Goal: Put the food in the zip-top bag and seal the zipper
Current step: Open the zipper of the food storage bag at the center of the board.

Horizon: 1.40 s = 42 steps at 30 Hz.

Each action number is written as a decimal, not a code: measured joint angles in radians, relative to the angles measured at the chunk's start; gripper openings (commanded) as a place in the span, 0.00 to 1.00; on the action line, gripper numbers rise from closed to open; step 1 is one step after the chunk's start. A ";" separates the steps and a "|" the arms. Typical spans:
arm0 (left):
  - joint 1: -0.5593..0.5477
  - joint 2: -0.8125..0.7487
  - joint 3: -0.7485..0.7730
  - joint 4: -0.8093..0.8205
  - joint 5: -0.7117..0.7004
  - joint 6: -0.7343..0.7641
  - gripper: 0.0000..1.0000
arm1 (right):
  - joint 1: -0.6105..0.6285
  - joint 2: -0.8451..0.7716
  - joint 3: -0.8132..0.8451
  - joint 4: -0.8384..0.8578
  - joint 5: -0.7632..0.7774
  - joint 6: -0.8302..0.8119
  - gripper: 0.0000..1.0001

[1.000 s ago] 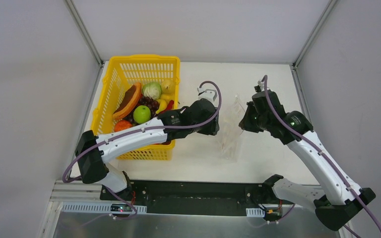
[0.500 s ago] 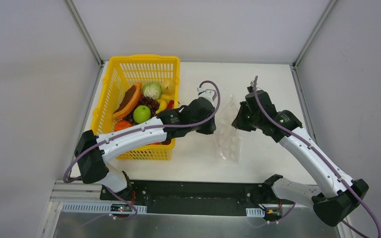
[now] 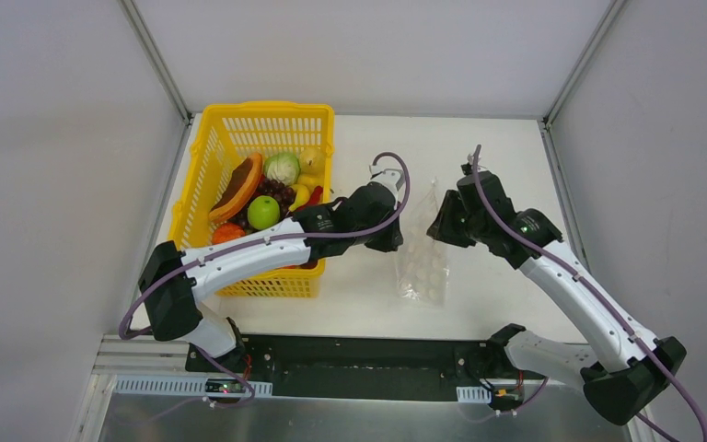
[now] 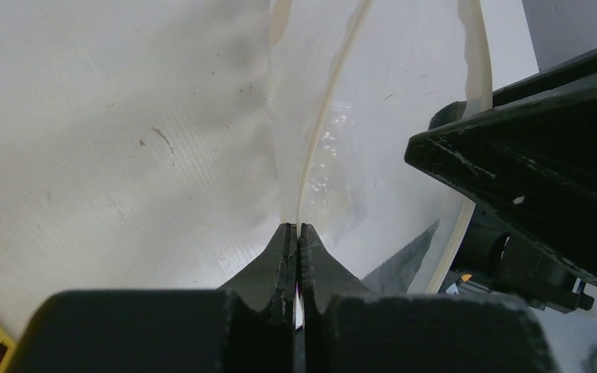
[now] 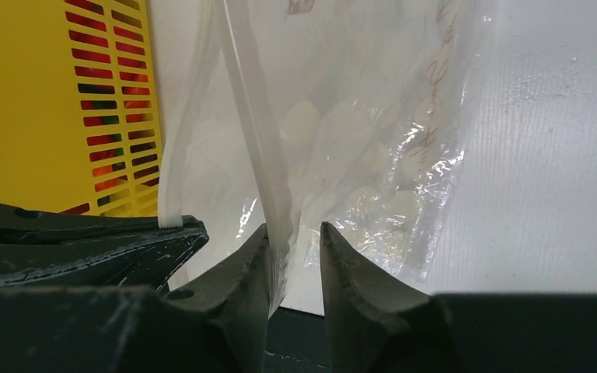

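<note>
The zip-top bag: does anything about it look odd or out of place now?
Yes. The zip-top bag is crumpled, not flat, between both arms. The left gripper is shut on one lip of its mouth, but the right gripper stands open around the other lip, not clamping it.

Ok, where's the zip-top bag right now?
The zip-top bag is mid-table in the top view, just right of the yellow basket, between the left gripper, shut on its mouth edge, and the right gripper.
</note>
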 measured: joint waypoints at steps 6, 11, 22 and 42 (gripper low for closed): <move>0.000 0.000 -0.013 0.004 0.007 0.000 0.00 | 0.000 -0.038 0.000 0.001 0.000 0.010 0.28; 0.000 0.000 -0.013 0.008 0.014 0.000 0.00 | 0.000 -0.049 -0.009 0.014 0.001 0.015 0.12; 0.000 -0.002 -0.027 -0.001 -0.032 0.002 0.00 | 0.000 -0.048 -0.037 0.024 -0.001 0.020 0.00; 0.052 -0.057 -0.057 -0.046 -0.063 0.033 0.64 | 0.000 -0.080 -0.001 -0.027 -0.030 0.019 0.00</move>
